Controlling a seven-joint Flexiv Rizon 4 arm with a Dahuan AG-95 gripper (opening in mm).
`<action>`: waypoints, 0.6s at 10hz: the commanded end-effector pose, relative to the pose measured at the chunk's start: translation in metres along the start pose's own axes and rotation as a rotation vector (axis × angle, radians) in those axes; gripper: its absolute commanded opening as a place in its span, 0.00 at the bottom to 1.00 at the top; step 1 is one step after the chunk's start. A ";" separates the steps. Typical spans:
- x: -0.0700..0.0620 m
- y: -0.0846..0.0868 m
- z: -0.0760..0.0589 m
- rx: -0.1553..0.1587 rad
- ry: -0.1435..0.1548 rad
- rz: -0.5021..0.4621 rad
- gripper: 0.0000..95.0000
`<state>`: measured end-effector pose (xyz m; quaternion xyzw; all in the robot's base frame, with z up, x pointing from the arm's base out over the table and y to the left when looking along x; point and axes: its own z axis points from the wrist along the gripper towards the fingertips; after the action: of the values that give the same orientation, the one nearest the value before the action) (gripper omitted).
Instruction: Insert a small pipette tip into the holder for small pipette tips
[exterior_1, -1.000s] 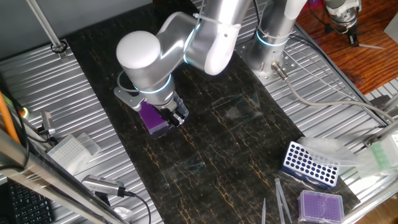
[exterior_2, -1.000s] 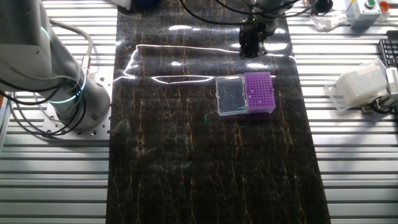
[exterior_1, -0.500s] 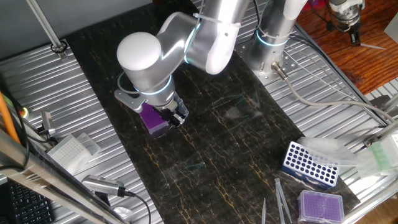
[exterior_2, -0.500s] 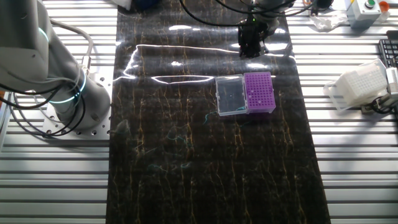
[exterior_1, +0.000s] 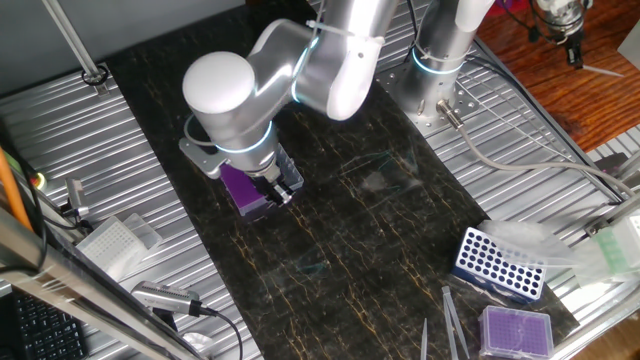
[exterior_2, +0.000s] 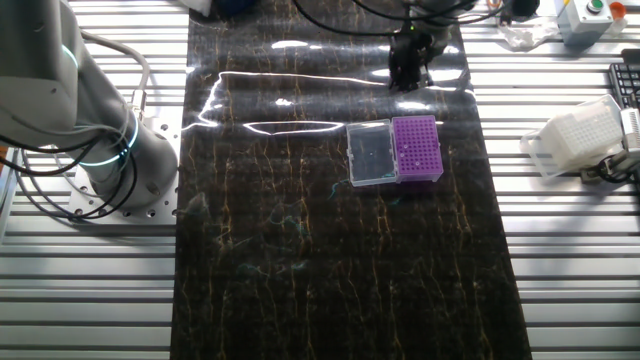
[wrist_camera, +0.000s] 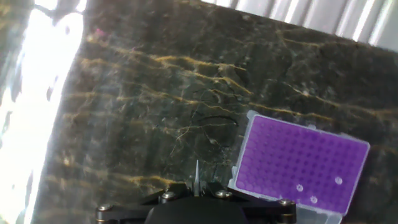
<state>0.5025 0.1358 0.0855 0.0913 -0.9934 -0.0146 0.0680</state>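
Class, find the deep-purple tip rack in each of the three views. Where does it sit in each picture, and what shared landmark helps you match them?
One fixed view: the purple rack lies left of centre, partly hidden under the arm's wrist.
The other fixed view: upper centre-right, its clear lid open to the left.
Hand view: lower right, beside the claw.
Shared landmark: the black gold-veined mat beneath it.

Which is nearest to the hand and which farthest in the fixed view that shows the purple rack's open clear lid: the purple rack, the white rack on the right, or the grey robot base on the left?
1. Deep-purple box-shaped rack, just below the hand.
2. White plastic rack, at the right edge.
3. Grey robot base, far left.
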 end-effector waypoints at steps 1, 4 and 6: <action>-0.001 0.000 -0.001 -0.028 -0.005 0.220 0.00; -0.001 0.000 -0.002 -0.071 -0.002 0.255 0.00; -0.002 0.000 -0.004 -0.167 -0.001 0.305 0.00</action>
<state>0.5047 0.1352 0.0882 -0.0503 -0.9942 -0.0612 0.0730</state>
